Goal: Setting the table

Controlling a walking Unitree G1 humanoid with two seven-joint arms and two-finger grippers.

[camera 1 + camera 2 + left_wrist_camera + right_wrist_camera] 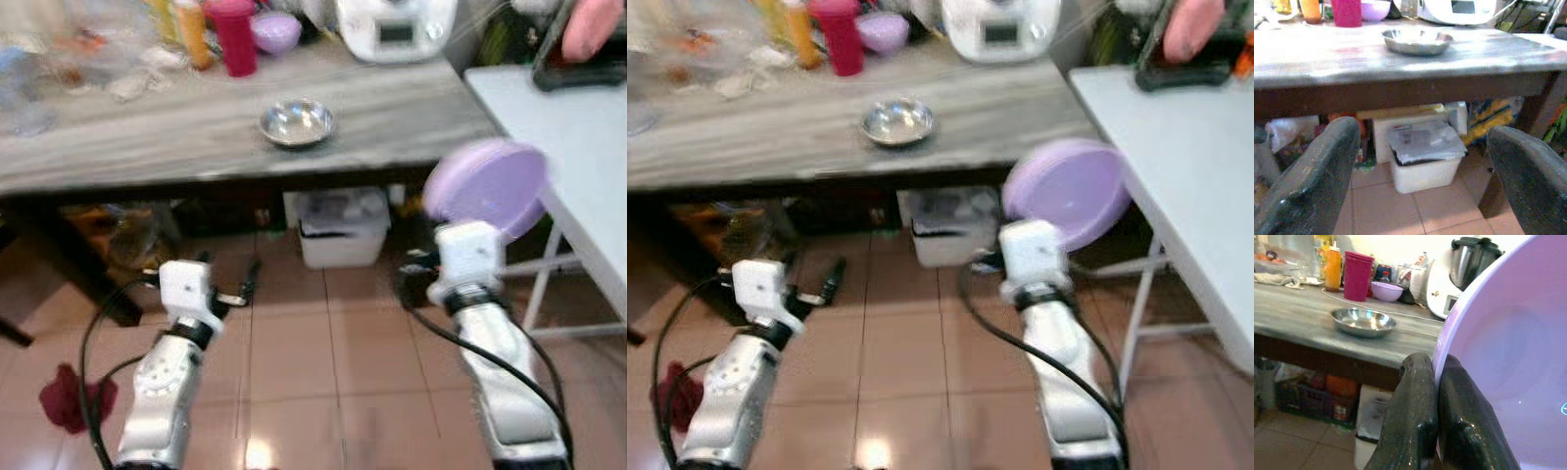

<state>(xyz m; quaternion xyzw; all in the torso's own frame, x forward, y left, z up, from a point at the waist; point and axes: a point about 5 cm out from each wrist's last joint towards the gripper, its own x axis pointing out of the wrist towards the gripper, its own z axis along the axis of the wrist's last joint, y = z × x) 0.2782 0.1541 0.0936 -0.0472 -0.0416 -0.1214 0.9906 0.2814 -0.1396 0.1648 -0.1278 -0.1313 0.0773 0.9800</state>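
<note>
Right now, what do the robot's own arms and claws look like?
Both arms are silver, rounded shells ending in boxy white wrist blocks, with black cables looping alongside. The left claw has two long black fingers; its pads look broad, dark and slightly scuffed up close. The right claw has the same glossy black fingers, tapering to rounded tips.

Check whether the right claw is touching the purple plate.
Touching. In the right wrist view the right claw has both fingers closed on the rim of the purple plate, one on each side, with no gap.
</note>
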